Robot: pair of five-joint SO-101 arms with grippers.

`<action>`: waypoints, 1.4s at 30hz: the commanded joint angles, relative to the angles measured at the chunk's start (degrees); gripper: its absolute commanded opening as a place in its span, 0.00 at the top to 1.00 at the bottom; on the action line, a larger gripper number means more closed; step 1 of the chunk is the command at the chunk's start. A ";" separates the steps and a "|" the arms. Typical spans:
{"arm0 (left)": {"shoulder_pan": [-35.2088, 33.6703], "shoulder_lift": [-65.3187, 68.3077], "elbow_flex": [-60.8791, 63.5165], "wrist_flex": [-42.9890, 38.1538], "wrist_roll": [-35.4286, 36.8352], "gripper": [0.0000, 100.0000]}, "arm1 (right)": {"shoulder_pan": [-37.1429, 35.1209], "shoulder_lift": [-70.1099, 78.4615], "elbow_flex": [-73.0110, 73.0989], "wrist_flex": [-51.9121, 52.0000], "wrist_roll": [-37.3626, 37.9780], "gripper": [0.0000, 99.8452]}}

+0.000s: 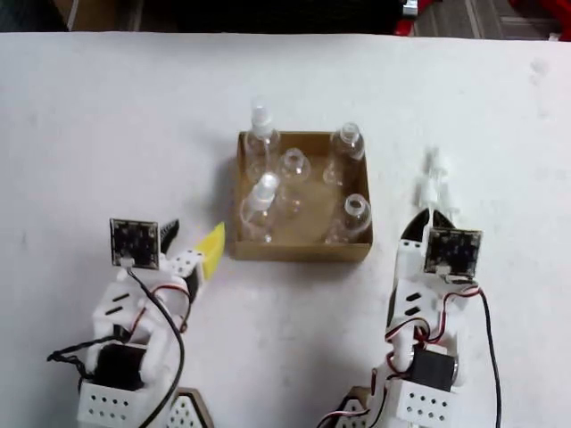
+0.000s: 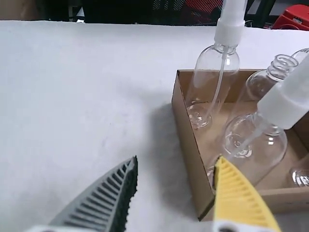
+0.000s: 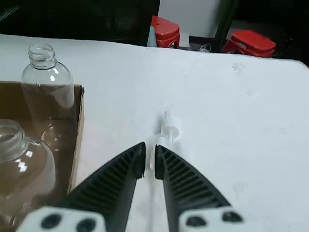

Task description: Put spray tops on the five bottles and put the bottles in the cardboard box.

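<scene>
A cardboard box (image 1: 304,249) stands mid-table with five clear bottles upright in it. Two carry white spray tops (image 1: 261,116) (image 1: 265,187), also seen in the left wrist view (image 2: 230,21) (image 2: 289,99). Three bottles are open-necked (image 1: 293,165) (image 1: 348,138) (image 1: 355,209); the right wrist view shows two of them (image 3: 43,55) (image 3: 9,135). Loose white spray tops (image 1: 434,178) (image 3: 169,129) lie on the table right of the box. My right gripper (image 1: 426,214) (image 3: 149,154) is at their near end, nearly shut, holding nothing. My left gripper (image 1: 194,234) (image 2: 176,164) stands open by the box's near left corner, holding nothing.
The table (image 1: 107,134) is white. The box wall (image 2: 186,130) stands just ahead of my left yellow finger (image 2: 236,193). Red stools (image 3: 251,42) and dark chairs stand beyond the table's far edge.
</scene>
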 commanded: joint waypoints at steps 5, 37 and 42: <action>0.40 -0.48 -0.26 0.97 -0.70 0.76 | 0.31 -0.04 -14.42 11.82 2.64 0.98; 0.66 -0.48 0.97 0.44 -4.75 0.76 | 3.56 128.48 -132.40 55.52 16.44 0.98; 0.66 -0.48 0.97 0.44 -5.01 0.76 | 1.10 145.01 -151.47 58.86 14.15 0.88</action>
